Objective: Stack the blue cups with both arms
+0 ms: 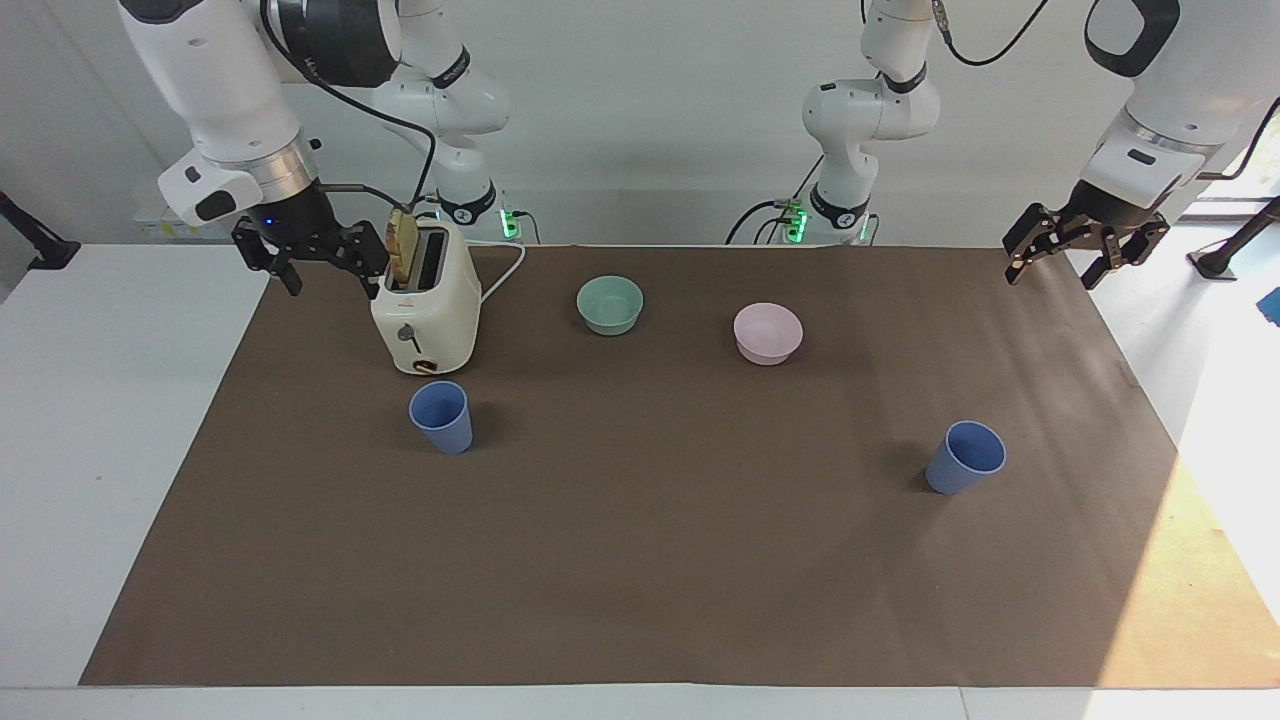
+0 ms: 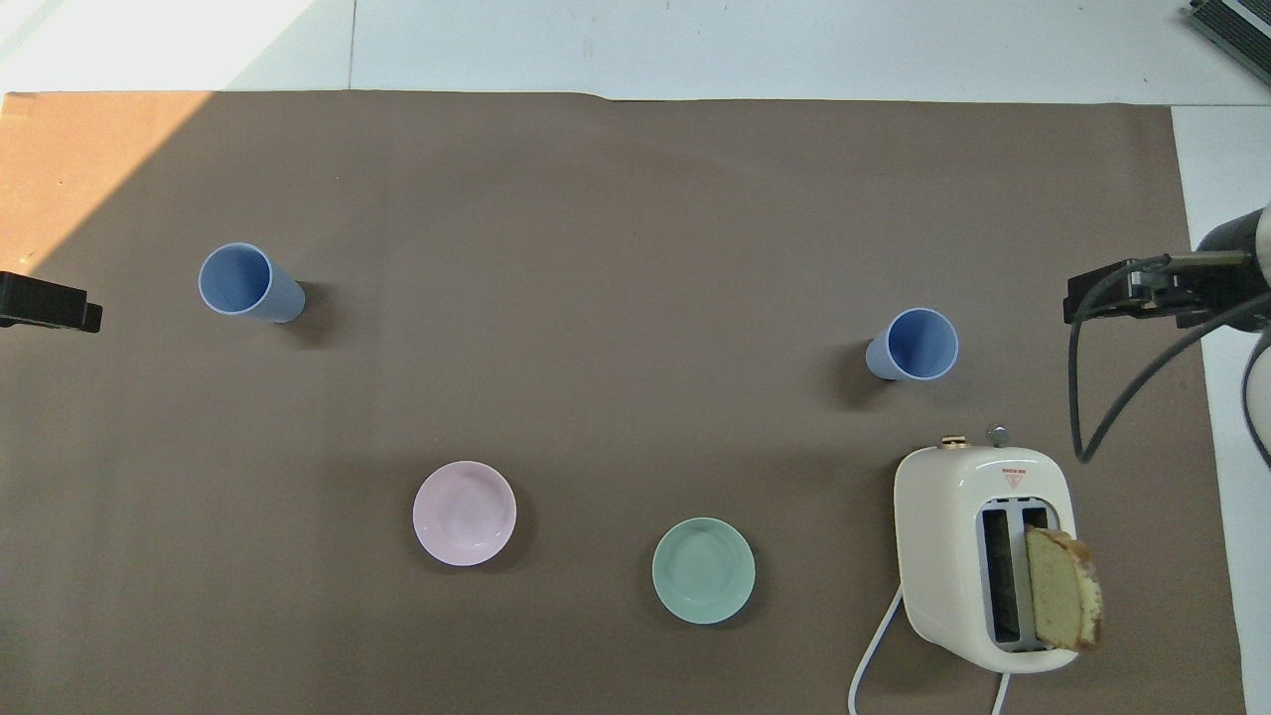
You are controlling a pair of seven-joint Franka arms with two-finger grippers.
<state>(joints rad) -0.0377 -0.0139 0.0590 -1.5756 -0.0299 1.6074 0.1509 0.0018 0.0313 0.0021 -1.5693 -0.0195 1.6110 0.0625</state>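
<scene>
Two blue cups stand upright and apart on the brown mat. One cup (image 1: 441,416) (image 2: 914,345) stands toward the right arm's end, just farther from the robots than the toaster. The other cup (image 1: 965,457) (image 2: 248,282) stands toward the left arm's end. My right gripper (image 1: 333,288) (image 2: 1127,294) hangs open and empty in the air beside the toaster, over the mat's edge. My left gripper (image 1: 1055,276) (image 2: 50,303) hangs open and empty over the mat's edge at its own end.
A cream toaster (image 1: 425,310) (image 2: 983,556) with a bread slice (image 2: 1062,588) in one slot stands near the right arm. A teal bowl (image 1: 610,304) (image 2: 703,570) and a pink bowl (image 1: 767,333) (image 2: 464,512) sit nearer to the robots than the cups.
</scene>
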